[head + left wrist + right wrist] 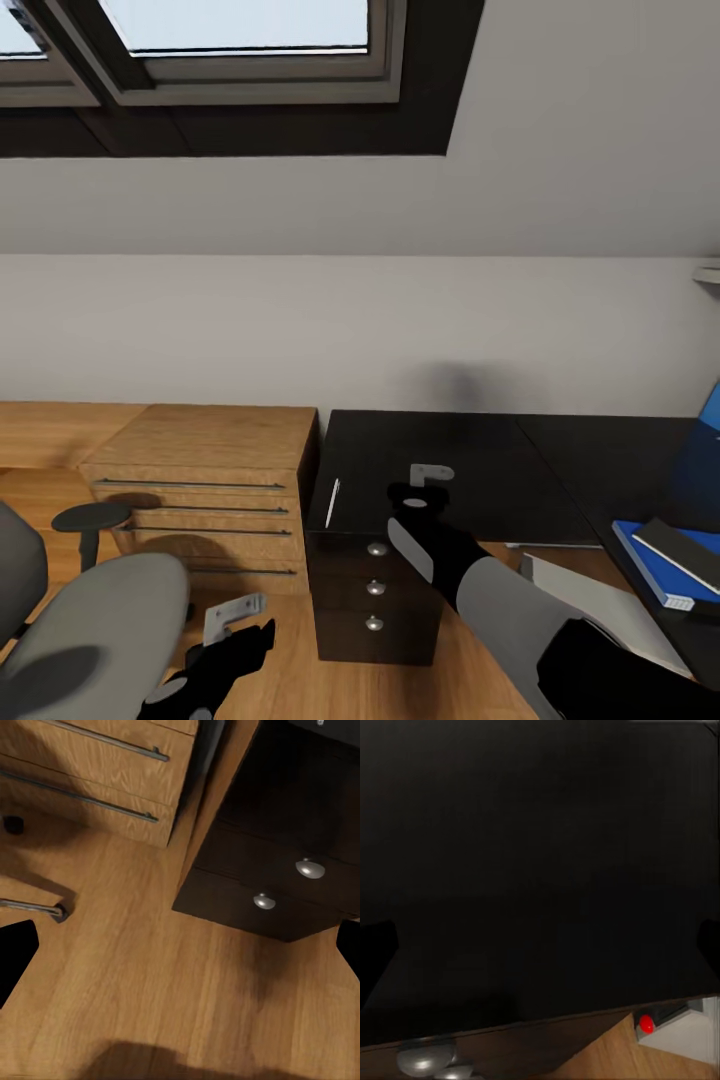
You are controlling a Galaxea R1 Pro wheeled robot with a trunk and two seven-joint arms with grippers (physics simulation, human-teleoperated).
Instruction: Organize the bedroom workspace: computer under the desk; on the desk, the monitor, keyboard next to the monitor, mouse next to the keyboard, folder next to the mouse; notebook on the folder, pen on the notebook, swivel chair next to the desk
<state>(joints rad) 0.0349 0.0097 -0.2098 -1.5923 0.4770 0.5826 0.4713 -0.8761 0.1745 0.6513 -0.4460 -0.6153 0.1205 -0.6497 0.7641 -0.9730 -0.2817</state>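
Observation:
The black desk [480, 470] stands ahead with its three-knob drawer unit [375, 590]. A thin white pen [333, 502] lies near the desk's left edge. My right gripper [430, 476] hovers open over the desk top, just right of the pen; the right wrist view has the gripper [540, 952] above the bare black surface. The blue folder [645, 565] lies on the desk's right wing with the dark notebook [685, 548] on it. The pale computer [600, 600] sits under the desk, its red light [646, 1023] showing. My left gripper [235, 615] hangs open low over the floor beside the grey swivel chair [100, 620].
A light oak cabinet [200, 470] with long bar handles stands against the desk's left side. A blue panel [712, 415] shows at the far right edge. The sloped grey wall and a skylight [240, 40] are behind. Wood floor [150, 982] lies between chair and drawers.

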